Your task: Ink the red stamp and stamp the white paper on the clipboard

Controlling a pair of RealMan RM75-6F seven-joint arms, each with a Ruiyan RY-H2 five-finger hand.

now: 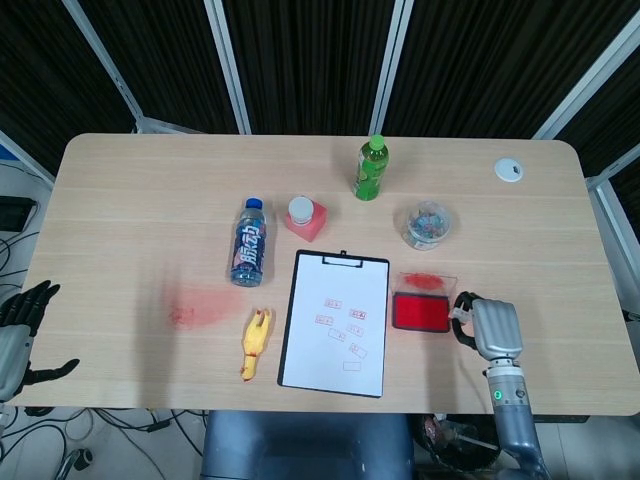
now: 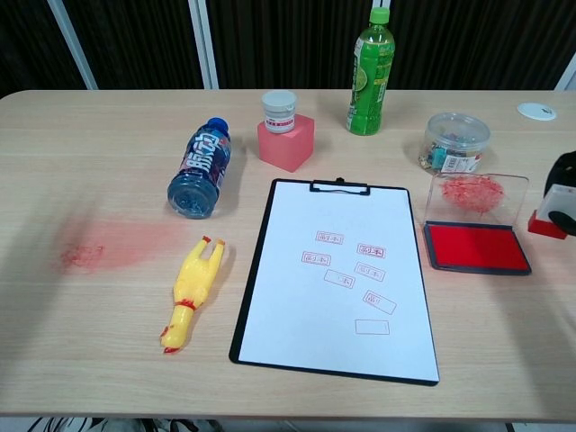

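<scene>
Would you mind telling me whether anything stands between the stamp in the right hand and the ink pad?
Nothing visible does. The right hand holds the red stamp just right of the open ink pad, with only bare table between them.
</scene>
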